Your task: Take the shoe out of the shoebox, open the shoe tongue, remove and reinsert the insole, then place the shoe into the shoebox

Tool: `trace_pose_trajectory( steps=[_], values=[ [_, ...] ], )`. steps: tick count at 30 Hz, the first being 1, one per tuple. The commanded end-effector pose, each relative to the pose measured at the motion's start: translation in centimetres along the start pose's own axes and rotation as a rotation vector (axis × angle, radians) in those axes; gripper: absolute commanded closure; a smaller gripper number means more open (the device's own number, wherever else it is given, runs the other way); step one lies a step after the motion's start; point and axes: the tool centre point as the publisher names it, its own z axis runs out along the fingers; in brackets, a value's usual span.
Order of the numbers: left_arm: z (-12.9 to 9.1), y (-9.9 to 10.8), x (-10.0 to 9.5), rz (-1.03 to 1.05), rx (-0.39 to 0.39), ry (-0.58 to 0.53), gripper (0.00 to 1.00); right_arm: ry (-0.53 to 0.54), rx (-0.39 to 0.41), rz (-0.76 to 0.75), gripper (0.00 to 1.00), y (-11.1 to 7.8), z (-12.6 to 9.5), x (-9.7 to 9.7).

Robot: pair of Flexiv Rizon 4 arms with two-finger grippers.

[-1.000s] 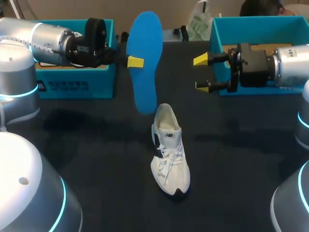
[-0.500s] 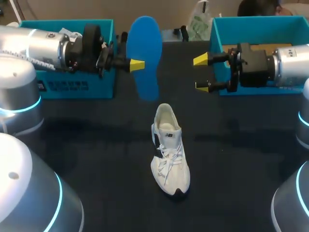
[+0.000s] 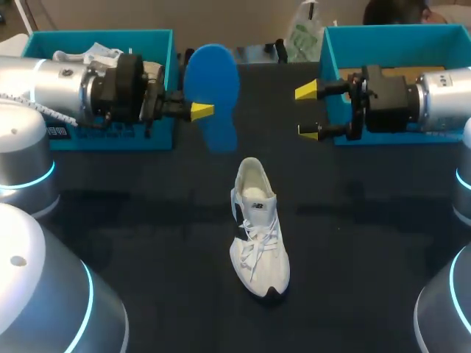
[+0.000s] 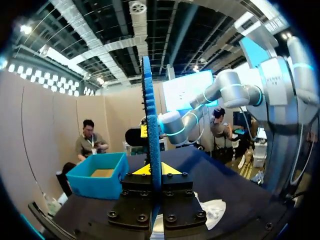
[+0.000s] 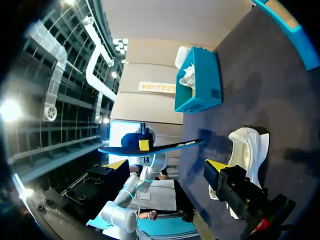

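The white shoe [image 3: 259, 228] lies on the dark table [image 3: 147, 243], outside both boxes, laces up and its opening turned to the far side. How the tongue sits I can't make out.

Beyond the shoe's heel and a little to its left, the blue insole [image 3: 212, 95] hangs in the air, clear of the shoe, pinched by the left gripper [image 3: 204, 111]. From above only one yellow tip shows, the other hidden behind the insole. The left wrist view shows the insole edge-on with a finger pressed on each side, and a scrap of the shoe cut off under the gripper's body.

Beyond the shoe to its right, the right gripper [image 3: 307, 112] hangs with its fingers wide apart and nothing between them.

Farther out on the shoe's left stands a teal shoebox [image 3: 158, 44]. The left arm half covers something white [image 3: 88, 53] in it, and I can't tell what it is. A second teal shoebox [image 3: 383, 33] stands out to the shoe's right, partly covered by the right arm.
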Motion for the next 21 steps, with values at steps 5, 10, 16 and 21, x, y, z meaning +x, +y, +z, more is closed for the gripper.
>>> trace_pose_trajectory(
  steps=[5,10,16,21],
  values=[
    [-1.3,-0.1,-0.5,0.631,0.003,-0.104,1.00,-0.002,-0.002,0.001,0.00,0.0,0.2,0.0],
    [-1.3,0.8,-0.5,0.953,-0.097,-0.168,1.00,-0.002,-0.002,0.001,0.00,0.0,0.2,0.0],
    [-1.3,2.2,-0.8,1.218,-0.140,-0.239,1.00,-0.002,-0.002,0.001,0.00,0.0,0.2,0.0],
    [-1.3,2.6,-1.3,1.402,-0.142,-0.262,1.00,-0.002,-0.002,0.001,0.00,0.0,0.2,0.0]
  ],
)
